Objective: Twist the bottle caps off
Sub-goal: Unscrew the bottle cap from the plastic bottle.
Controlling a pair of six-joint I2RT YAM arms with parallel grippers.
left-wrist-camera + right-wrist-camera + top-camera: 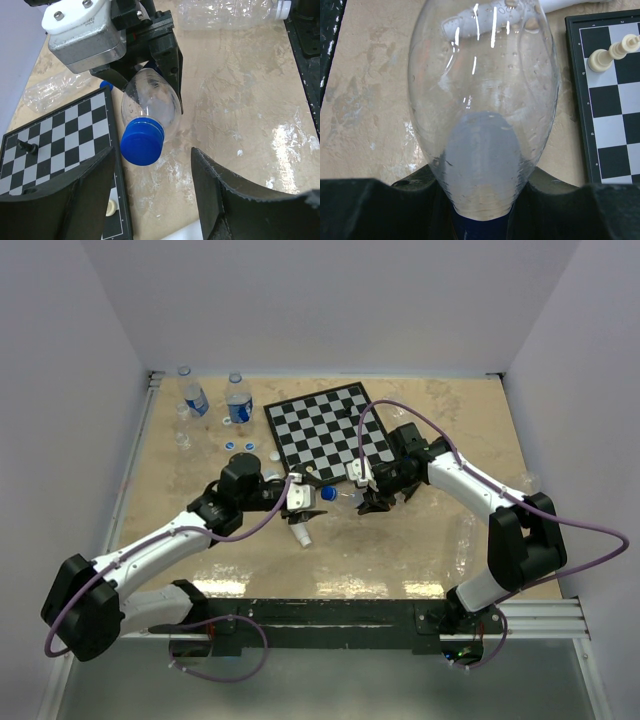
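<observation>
Tabletop (250,100) beside chessboard (55,142): with right gripper (150,70) clamping bottle (152,102), centre wide-open left gripper (152,157) on blue cap (142,144) before closing.

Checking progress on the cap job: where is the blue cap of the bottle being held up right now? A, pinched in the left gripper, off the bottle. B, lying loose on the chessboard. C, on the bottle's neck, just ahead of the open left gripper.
C: the left wrist view shows the blue cap seated on the neck of the bottle clamped by the right gripper, with the left gripper open and touching nothing.
</observation>
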